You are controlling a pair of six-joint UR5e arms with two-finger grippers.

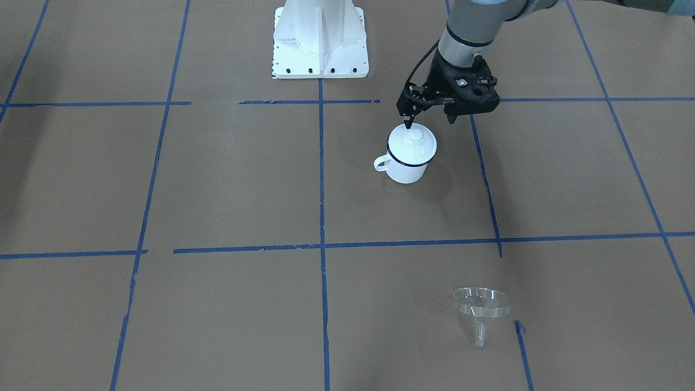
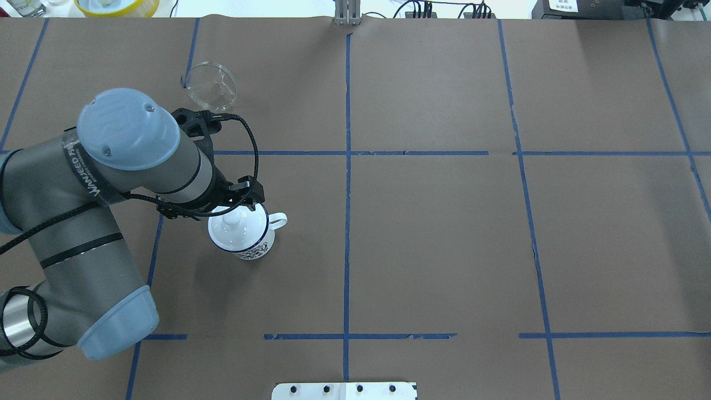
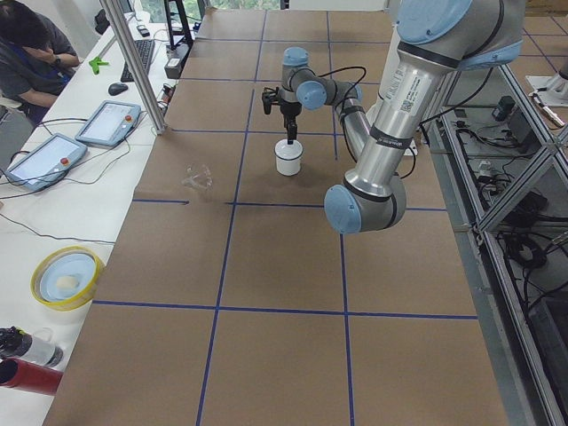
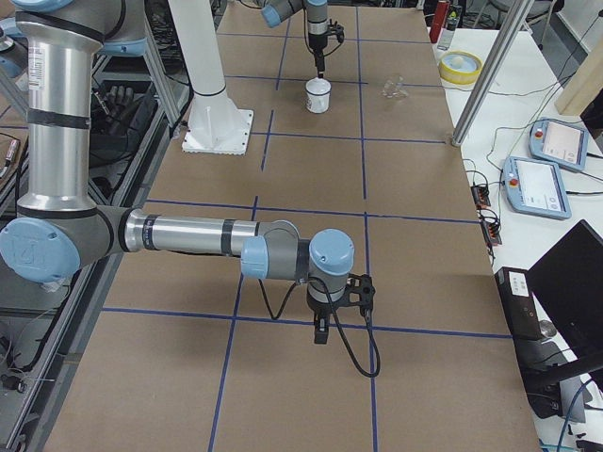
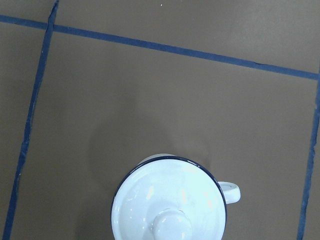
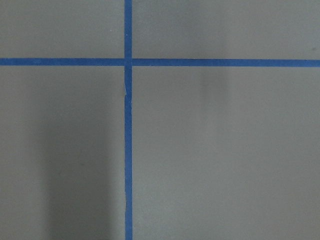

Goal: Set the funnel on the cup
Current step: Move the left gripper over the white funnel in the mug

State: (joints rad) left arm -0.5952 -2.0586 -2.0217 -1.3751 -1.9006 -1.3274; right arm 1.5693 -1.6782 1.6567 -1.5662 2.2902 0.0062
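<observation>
The cup (image 1: 406, 169) is a white mug with a dark blue rim, standing upright with a round white domed lid (image 1: 412, 142) on it. The wrist view shows the lid (image 5: 169, 200) and the cup's handle (image 5: 231, 192). My left gripper (image 1: 408, 126) hangs just above the lid's knob; its fingers are open and empty. The clear funnel (image 1: 481, 304) lies alone on the table, far from the cup, and also shows in the overhead view (image 2: 211, 86). My right gripper (image 4: 321, 334) hovers over bare table far away; it is open.
The white robot base (image 1: 320, 43) stands behind the cup. A yellow bowl (image 2: 116, 5) sits beyond the table's far edge. Tablets (image 3: 106, 124) and an operator are on the side bench. Brown paper with blue tape lines covers the table.
</observation>
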